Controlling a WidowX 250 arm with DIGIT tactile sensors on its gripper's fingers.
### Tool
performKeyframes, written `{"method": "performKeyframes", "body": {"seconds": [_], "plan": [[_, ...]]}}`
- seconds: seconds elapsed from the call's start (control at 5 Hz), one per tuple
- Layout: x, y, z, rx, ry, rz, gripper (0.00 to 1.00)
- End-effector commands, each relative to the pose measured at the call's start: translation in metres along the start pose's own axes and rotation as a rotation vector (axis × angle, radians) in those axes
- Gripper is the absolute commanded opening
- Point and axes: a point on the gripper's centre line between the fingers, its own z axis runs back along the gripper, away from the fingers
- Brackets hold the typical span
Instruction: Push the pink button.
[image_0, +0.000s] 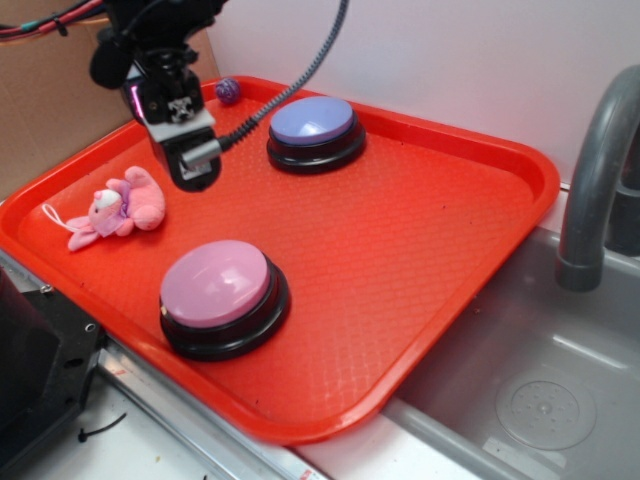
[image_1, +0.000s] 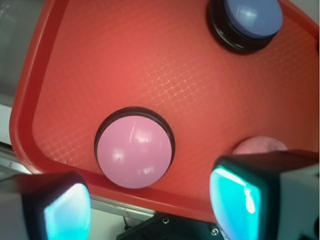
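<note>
The pink button, a pink dome on a black round base, sits near the front edge of the red tray. In the wrist view it lies just ahead of the gap between my fingers. My gripper hangs above the tray's front left part, near and well above the pink button and not touching it. In the wrist view my gripper is open and empty, with its two fingers spread wide.
A blue-lavender button stands at the tray's back; it also shows in the wrist view. A small pink plush toy lies at the tray's left. A small purple ball sits in the back corner. A grey faucet and a sink are on the right.
</note>
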Motion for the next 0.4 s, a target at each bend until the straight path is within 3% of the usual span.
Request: {"method": "performKeyframes", "body": {"seconds": [0.0,0.2], "plan": [[0.002,0.000,0.028,0.001,-0.086,0.020,1.00],[-0.006,0.002,0.041,0.052,-0.110,0.045,1.00]]}}
